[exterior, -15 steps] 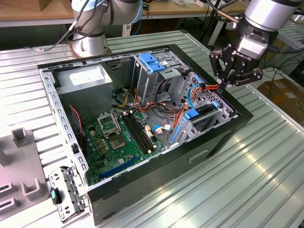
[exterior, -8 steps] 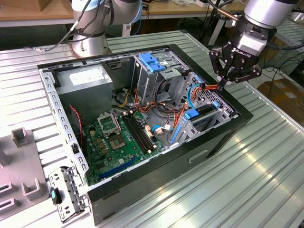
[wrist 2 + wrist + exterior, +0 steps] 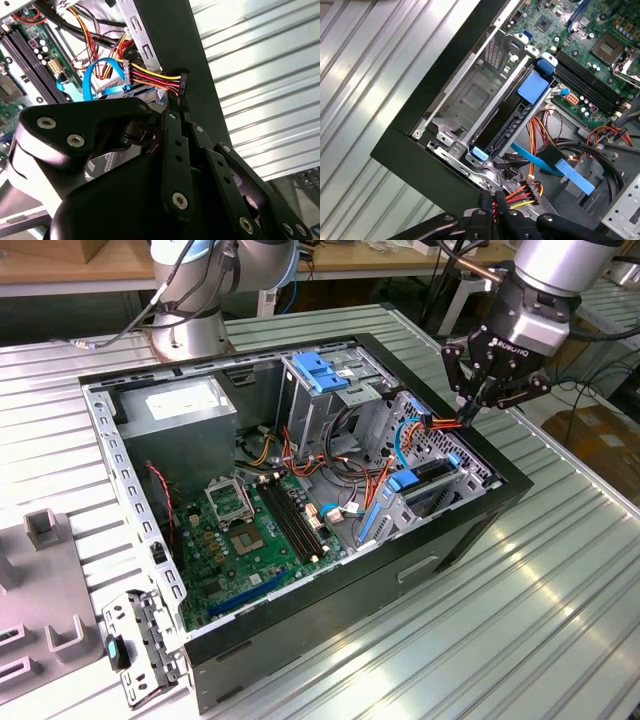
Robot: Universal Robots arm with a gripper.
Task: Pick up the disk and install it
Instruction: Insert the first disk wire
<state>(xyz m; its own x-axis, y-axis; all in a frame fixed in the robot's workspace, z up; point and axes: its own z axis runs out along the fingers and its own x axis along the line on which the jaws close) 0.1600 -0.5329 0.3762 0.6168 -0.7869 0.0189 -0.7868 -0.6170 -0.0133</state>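
Hovering at the open computer case [image 3: 300, 490] rim on the exterior view's right, the gripper [image 3: 468, 412] is pinching a multicoloured power cable [image 3: 440, 423] — fingers closed on its black connector. Second wrist view is showing fingertips [image 3: 176, 102] meeting at the connector [image 3: 183, 84]. First wrist view is showing the disk [image 3: 512, 127] sitting in the drive bay [image 3: 470, 100] — blue rails visible.

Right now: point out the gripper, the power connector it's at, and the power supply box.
gripper [image 3: 470, 410], exterior view, fingertips pinched together.
power connector [image 3: 182, 84], second wrist view, black plug end.
power supply box [image 3: 185, 400], exterior view, white sticker on top.
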